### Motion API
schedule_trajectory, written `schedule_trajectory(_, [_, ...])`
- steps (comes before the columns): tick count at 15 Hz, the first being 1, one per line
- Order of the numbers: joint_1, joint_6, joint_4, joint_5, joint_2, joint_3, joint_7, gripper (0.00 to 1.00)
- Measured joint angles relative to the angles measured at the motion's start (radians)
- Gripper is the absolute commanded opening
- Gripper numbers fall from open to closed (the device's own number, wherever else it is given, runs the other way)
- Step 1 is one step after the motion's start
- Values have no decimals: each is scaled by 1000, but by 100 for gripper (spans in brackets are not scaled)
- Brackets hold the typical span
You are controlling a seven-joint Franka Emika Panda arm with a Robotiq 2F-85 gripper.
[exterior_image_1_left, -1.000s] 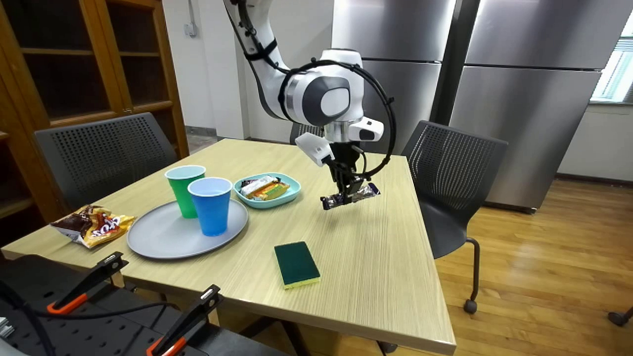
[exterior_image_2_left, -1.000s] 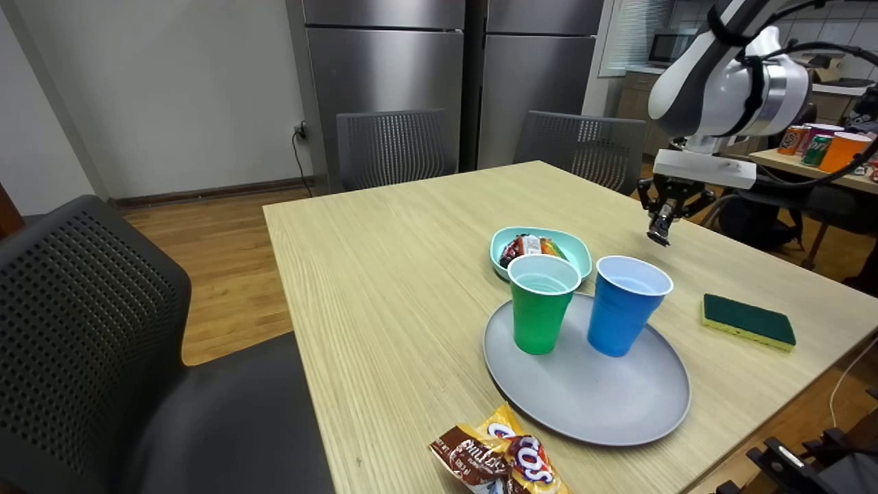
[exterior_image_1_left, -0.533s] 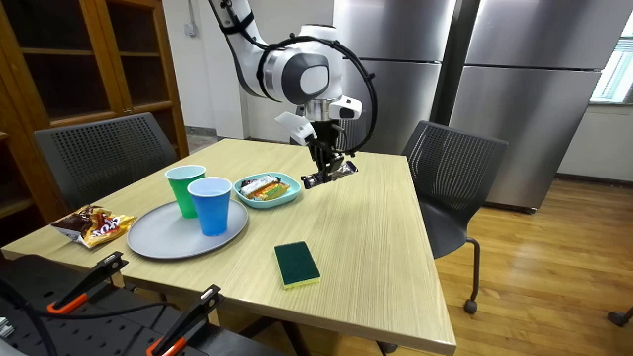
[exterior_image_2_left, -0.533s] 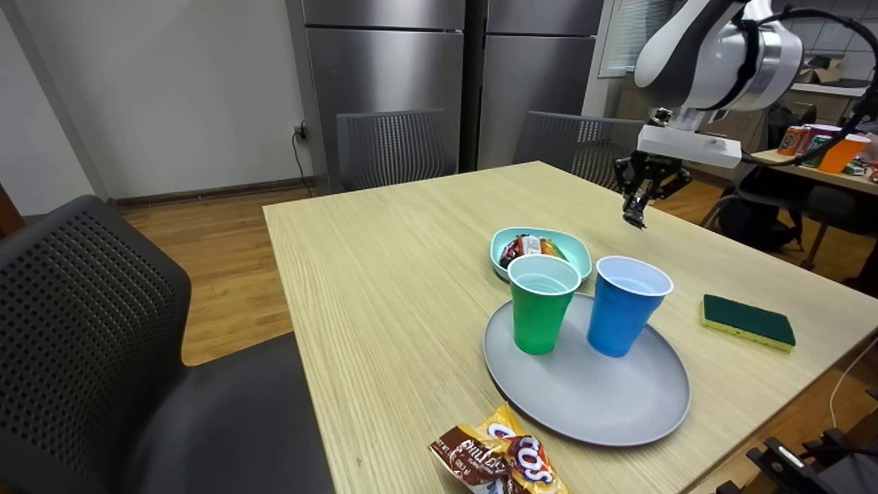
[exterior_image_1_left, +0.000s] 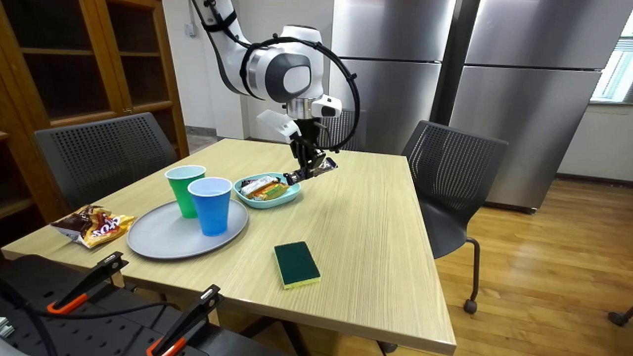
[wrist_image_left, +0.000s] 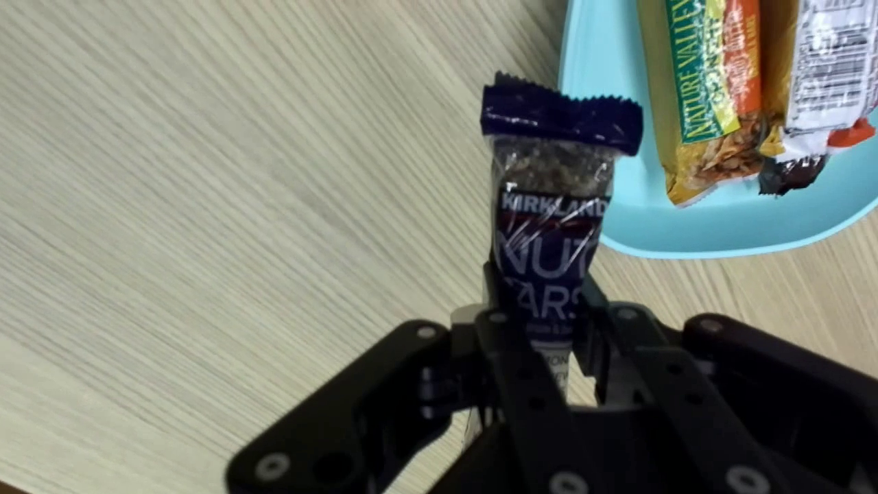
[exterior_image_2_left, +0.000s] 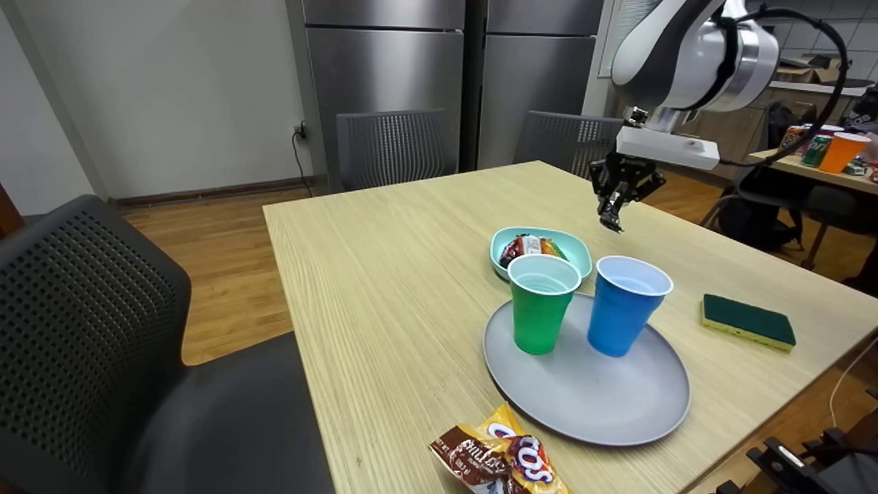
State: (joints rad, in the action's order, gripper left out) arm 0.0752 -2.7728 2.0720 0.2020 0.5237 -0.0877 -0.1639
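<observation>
As the claw (wrist_image_left: 542,302) hangs above the table (exterior_image_1_left: 376,277), close beside the turquoise dish (wrist_image_left: 706,243), its fingers (wrist_image_left: 595,295) are clamped about a nut bar (wrist_image_left: 552,219) near mid-length. Nut bar: dark blue and clear wrapper, KIRKLAND lettering; both ends project past the grip. In the wrist view its crimped dark blue end overlaps the rim of the dish. Arm (exterior_image_2_left: 693,58): white with dark gray patches, raised higher than the dish. Inside the dish: a Nature Valley bar (wrist_image_left: 713,103), a white wrapper (wrist_image_left: 833,62) with a barcode alongside, and a dark wrapper end (wrist_image_left: 792,175) partly hidden beneath. Just beside the dish, on the table: a gray plate (exterior_image_1_left: 158,242) bearing a green cup (exterior_image_1_left: 181,193) and a blue cup (exterior_image_1_left: 212,210), both upright, a gap between them. Past the plate, counting from the dish: a crumpled yellow-and-brown snack bag (exterior_image_1_left: 99,227); whether it touches the plate cannot be made out. Well apart from the dish: a sponge (exterior_image_1_left: 296,264) lying flat on the table, dark green face up, yellow below. Outermost, beyond the table edge as seen from the dish: dark chairs (exterior_image_1_left: 457,168) with perforated backs, then steel refrigerators (exterior_image_1_left: 524,133) standing behind.
</observation>
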Motion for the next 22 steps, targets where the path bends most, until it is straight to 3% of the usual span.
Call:
schedule_trajectory(9, [-35,0,-3,-10,47,55,32,6])
schedule_trajectory(22, [-66,1,-3,-30,72,82,68,6])
